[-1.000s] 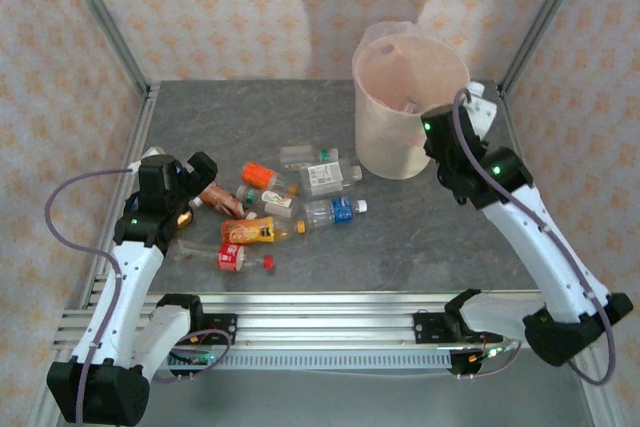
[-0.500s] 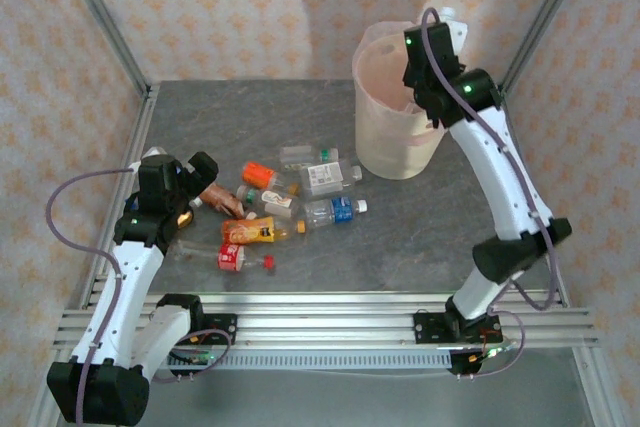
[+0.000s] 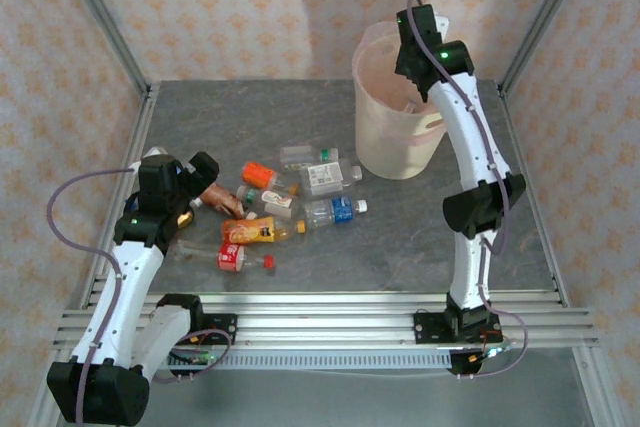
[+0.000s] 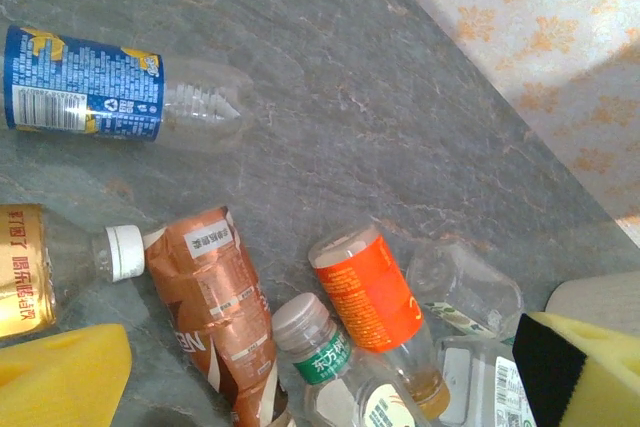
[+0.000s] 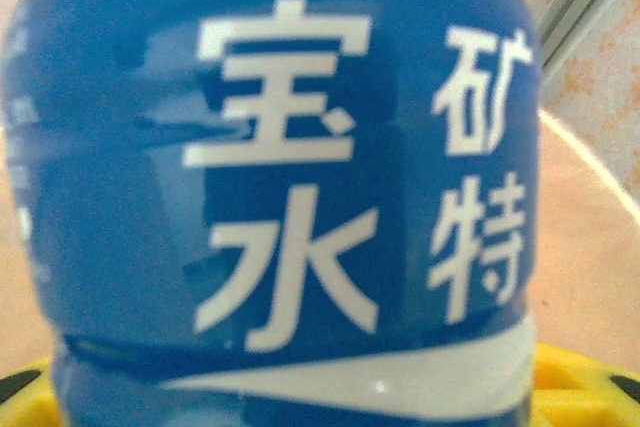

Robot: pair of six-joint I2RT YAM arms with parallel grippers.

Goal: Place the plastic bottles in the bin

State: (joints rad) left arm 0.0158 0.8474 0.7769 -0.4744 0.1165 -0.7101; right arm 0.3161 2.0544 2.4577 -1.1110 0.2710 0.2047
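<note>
Grey stone counter (image 3: 420,237): it carries the bin at its far right and a spread of bottles to the bin's left.
Bin (image 3: 385,152): a tall cream bucket standing upright, with a thin pinkish bag (image 3: 372,47) folded over its rim. Something small lies inside, too dim to name.
Right hand (image 3: 416,25): raised above the bin's far rim and closed partway round a blue-labelled bottle, which sits between its yellow pads (image 5: 585,377).
Left hand (image 3: 192,185): spread wide and holding nothing, poised over the end of the bottle spread farthest from the bin.
Blue-labelled bottle (image 5: 280,177): held over the bin's mouth. The wrist view shows the pink lining behind it and the rim off to its right.
Step in hand: the drop, by my reading. It goes best if the bottle is well inside the rim before the pads part. The pads should then part fully so it falls free without snagging the bag or tipping the bucket.
Loose bottles: well to the bin's left, all lying flat. They include an orange-labelled one (image 4: 368,287), a crumpled copper-labelled one (image 4: 215,297), a green-labelled one (image 4: 318,355) and a blue-labelled clear one (image 4: 90,82).
Next pick: the green-labelled bottle looks the most central between the left hand's pads. Its neighbours touch it, so a clean grip needs care.
</note>
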